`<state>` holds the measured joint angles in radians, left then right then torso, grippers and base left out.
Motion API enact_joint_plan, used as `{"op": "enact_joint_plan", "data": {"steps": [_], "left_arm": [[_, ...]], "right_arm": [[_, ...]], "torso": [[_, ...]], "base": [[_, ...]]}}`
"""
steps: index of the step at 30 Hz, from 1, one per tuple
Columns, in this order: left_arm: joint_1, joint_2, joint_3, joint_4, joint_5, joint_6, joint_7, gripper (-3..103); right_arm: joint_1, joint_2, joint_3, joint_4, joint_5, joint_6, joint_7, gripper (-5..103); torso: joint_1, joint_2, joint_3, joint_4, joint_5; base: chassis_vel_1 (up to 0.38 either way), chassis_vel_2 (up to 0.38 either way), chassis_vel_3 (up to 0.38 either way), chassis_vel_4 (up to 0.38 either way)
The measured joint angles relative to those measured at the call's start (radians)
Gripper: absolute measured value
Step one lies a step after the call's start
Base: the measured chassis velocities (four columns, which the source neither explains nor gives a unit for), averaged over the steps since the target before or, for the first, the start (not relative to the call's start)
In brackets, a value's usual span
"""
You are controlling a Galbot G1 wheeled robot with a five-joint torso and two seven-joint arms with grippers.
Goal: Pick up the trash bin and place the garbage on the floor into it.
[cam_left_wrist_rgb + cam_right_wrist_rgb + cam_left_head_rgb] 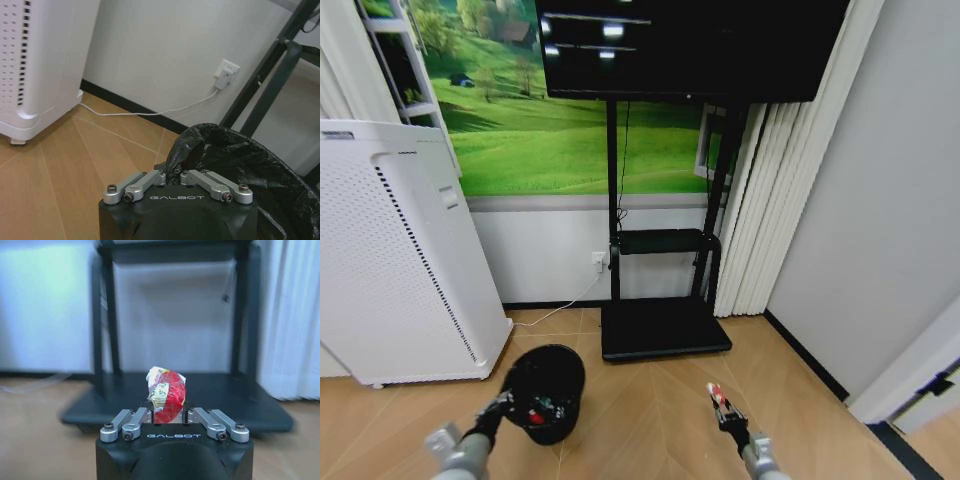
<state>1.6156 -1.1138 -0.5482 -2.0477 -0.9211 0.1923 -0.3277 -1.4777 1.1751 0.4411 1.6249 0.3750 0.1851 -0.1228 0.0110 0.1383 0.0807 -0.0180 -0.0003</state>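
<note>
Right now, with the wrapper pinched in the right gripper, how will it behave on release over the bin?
The wrapper looks crumpled and thin, so probably light and floppy. It may flutter rather than drop straight. The right gripper holds it beside the trash bin, not above.

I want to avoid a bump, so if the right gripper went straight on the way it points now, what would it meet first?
Probably the black TV stand: the right gripper, fingers shut on the red-and-white wrapper, points at its base and posts. The wooden floor between looks free, though depth is hard to judge.
</note>
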Motion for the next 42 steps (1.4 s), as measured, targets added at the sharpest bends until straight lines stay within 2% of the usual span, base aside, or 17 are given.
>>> {"op": "enact_joint_plan", "data": {"steps": [3,5,7,11,15,17,18,21,25,31,33,35,36,37,38,39,42], "left_arm": [[-0.030,-0.004,0.042,0.015,0.019,0.000,0.000,7],[-0.115,0.030,0.143,0.089,0.016,-0.011,0.015,7],[-0.141,0.039,0.176,0.116,0.016,-0.014,0.020,7],[-0.262,0.054,0.327,0.223,0.002,-0.022,0.030,7],[-0.338,0.051,0.416,0.281,-0.007,-0.027,0.037,7],[-0.414,0.043,0.499,0.344,-0.006,-0.038,0.077,7],[-0.414,0.043,0.499,0.344,-0.006,-0.038,0.077,7],[-0.480,0.027,0.597,0.378,-0.004,-0.045,0.146,7],[-0.494,0.025,0.639,0.363,-0.014,-0.039,0.208,7],[-0.461,0.032,0.641,0.315,-0.009,-0.033,0.263,7],[-0.441,0.042,0.621,0.297,0.000,-0.034,0.276,7],[-0.434,0.044,0.613,0.295,0.003,-0.034,0.279,7],[-0.426,0.045,0.604,0.294,0.006,-0.034,0.280,7],[-0.426,0.045,0.604,0.294,0.006,-0.034,0.280,7],[-0.415,0.045,0.591,0.288,0.009,-0.034,0.280,7],[-0.412,0.044,0.589,0.286,0.009,-0.034,0.280,7],[-0.394,0.044,0.575,0.264,0.009,-0.035,0.277,7]], "right_arm": [[0.008,-0.025,-0.055,0.074,0.048,0.008,-0.054,27],[-0.025,-0.043,-0.081,0.140,0.081,0.022,-0.112,27],[-0.033,-0.045,-0.085,0.151,0.083,0.032,-0.131,27],[-0.069,-0.053,-0.085,0.204,0.098,0.064,-0.230,27],[-0.084,-0.055,-0.086,0.220,0.090,0.078,-0.263,27],[-0.099,-0.053,-0.087,0.225,0.049,0.093,-0.282,27],[-0.099,-0.053,-0.087,0.225,0.049,0.093,-0.282,27],[-0.113,-0.038,-0.091,0.212,-0.010,0.115,-0.301,27],[-0.118,-0.031,-0.092,0.202,-0.046,0.119,-0.315,27],[-0.114,-0.028,-0.087,0.181,-0.072,0.114,-0.316,26],[-0.115,-0.029,-0.087,0.180,-0.065,0.112,-0.316,37],[-0.115,-0.027,-0.087,0.180,-0.064,0.112,-0.316,37],[-0.116,-0.023,-0.088,0.180,-0.063,0.112,-0.315,42],[-0.116,-0.023,-0.088,0.180,-0.063,0.112,-0.315,42],[-0.118,-0.017,-0.088,0.180,-0.062,0.114,-0.311,53],[-0.119,-0.015,-0.089,0.180,-0.061,0.116,-0.309,53],[-0.129,-0.001,-0.091,0.180,-0.017,0.132,-0.318,70]], "torso": [[0.000,0.000,0.000,0.0025,0.0007],[0.000,0.000,0.000,0.0012,0.0003],[0.000,0.000,0.000,0.0004,0.0004],[0.000,0.000,0.000,0.0008,0.0002],[0.000,0.000,0.000,0.0012,0.0002],[0.000,0.000,0.000,0.0011,0.0003],[0.000,0.000,0.000,0.0011,0.0003],[0.000,0.000,0.000,0.0009,0.0003],[0.000,0.000,0.000,0.0011,0.0004],[0.000,0.000,0.000,0.0013,0.0003],[0.000,0.000,0.000,0.0013,0.0004],[0.000,0.000,0.000,0.0013,0.0003],[0.000,0.000,0.000,0.0013,0.0003],[0.000,0.000,0.000,0.0013,0.0003],[0.000,0.000,0.000,0.0013,0.0003],[0.000,0.000,0.000,0.0013,0.0003],[0.000,0.000,0.000,0.0010,0.0002]], "base": [[0.000,0.000,0.000,0.000],[0.000,0.000,0.000,0.000],[0.000,0.000,0.000,0.000],[0.000,0.000,0.000,0.000],[0.000,0.000,0.000,0.000],[0.000,0.000,0.000,0.000],[0.000,0.000,0.000,0.000],[0.000,0.000,0.000,0.000],[0.000,0.000,0.000,0.000],[0.000,0.000,0.000,0.000],[0.000,0.000,0.000,0.000],[0.000,0.000,0.000,0.000],[0.000,0.000,0.000,0.000],[0.000,0.000,0.000,0.000],[0.000,0.000,0.000,0.000],[0.000,0.000,0.000,0.000],[0.000,0.000,0.000,0.000]]}}
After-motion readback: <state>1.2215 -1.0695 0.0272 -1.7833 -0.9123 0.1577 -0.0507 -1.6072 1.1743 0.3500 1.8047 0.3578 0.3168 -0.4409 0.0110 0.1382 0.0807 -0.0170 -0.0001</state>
